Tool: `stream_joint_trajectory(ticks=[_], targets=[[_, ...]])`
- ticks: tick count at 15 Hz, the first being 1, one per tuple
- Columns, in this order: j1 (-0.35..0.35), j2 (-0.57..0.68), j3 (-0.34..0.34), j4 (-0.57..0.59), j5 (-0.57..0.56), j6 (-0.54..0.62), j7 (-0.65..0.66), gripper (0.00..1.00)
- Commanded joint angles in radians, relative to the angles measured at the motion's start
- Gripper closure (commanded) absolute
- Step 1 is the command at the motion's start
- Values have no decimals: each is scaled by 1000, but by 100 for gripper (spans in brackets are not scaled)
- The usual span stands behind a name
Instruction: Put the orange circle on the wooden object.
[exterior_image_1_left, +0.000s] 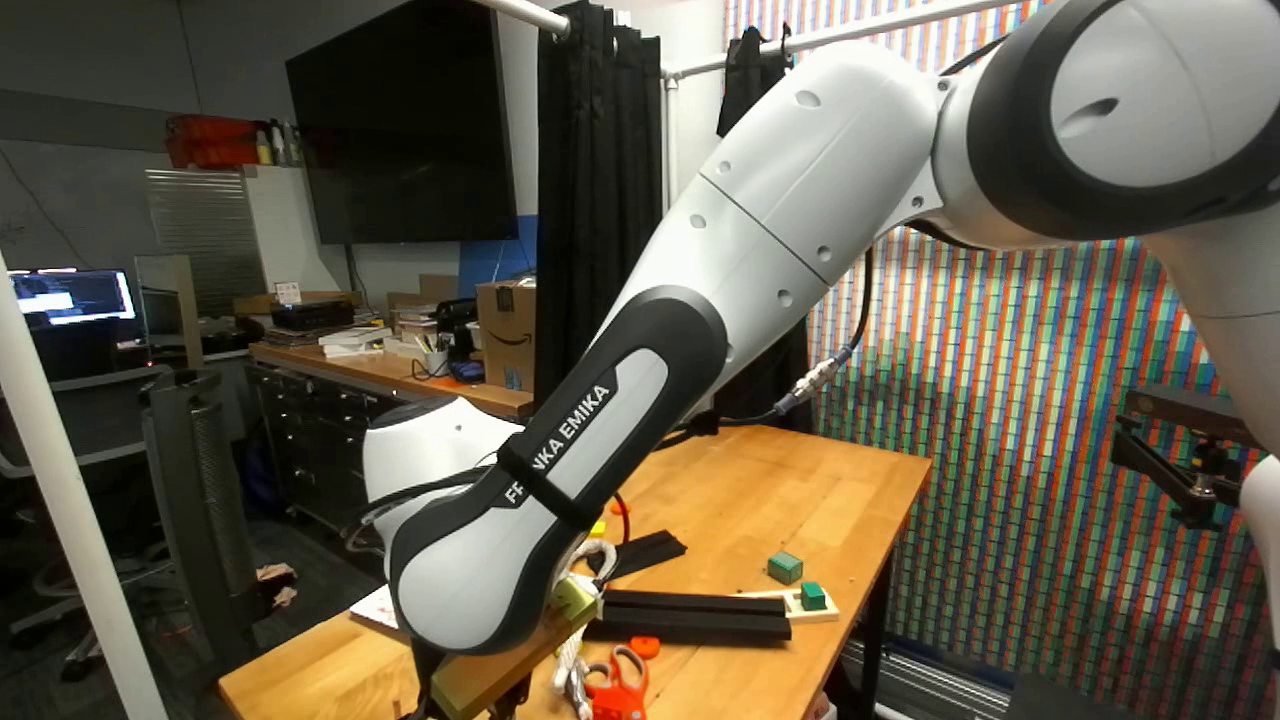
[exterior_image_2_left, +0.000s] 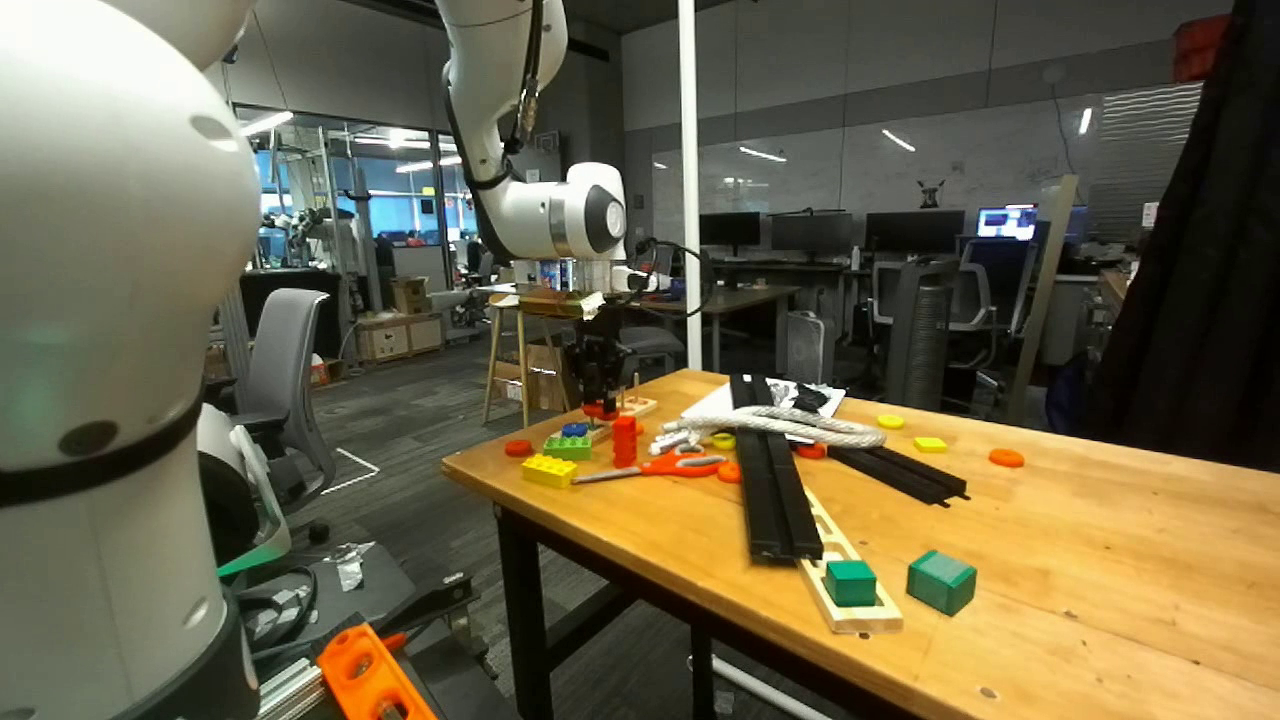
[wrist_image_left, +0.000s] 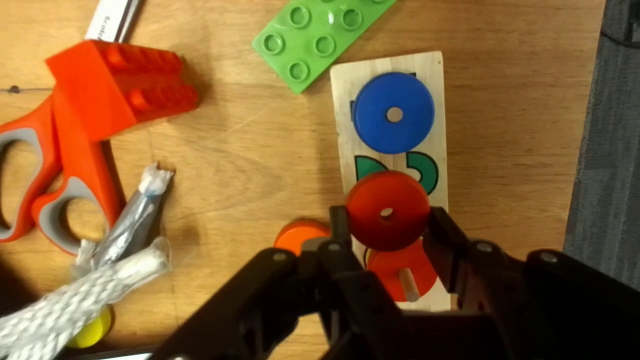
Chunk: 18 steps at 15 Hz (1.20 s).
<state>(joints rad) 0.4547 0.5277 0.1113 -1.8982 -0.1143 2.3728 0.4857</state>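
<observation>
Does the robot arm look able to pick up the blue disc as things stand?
Probably not yet: the end effector holds a red disc, leaving no free grip. Otherwise the way seems open; the wrist view shows nothing lying over the blue disc.

Bench (exterior_image_2_left: 1100, 560): warm and bright in both exterior views.
Glass partition (exterior_image_2_left: 385, 188): bluish brightness and white glare past the corner nearest the yellow brick (exterior_image_2_left: 549, 471).
Back wall (exterior_image_2_left: 860, 185): dim beyond the bench's far edge, with white streaks of reflected light.
Patterned backdrop (exterior_image_1_left: 1000, 400): pale glow higher up, darker low down.
Black curtain (exterior_image_1_left: 600, 200): detail sunk in darkness.
Red brick (wrist_image_left: 120, 90): soft shadow at its studded side.
Floor (wrist_image_left: 605, 165): dull gray past the bench's edge in the wrist view.
Gripper (wrist_image_left: 390, 221): nearly black, blurred.
</observation>
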Motion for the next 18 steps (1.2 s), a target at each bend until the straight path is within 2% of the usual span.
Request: stream_joint_trajectory(ticks=[1,18], targets=[[-17,29,23,-16,21,52,-41,83],[-36,47,41,-40,68,86,-92,82]])
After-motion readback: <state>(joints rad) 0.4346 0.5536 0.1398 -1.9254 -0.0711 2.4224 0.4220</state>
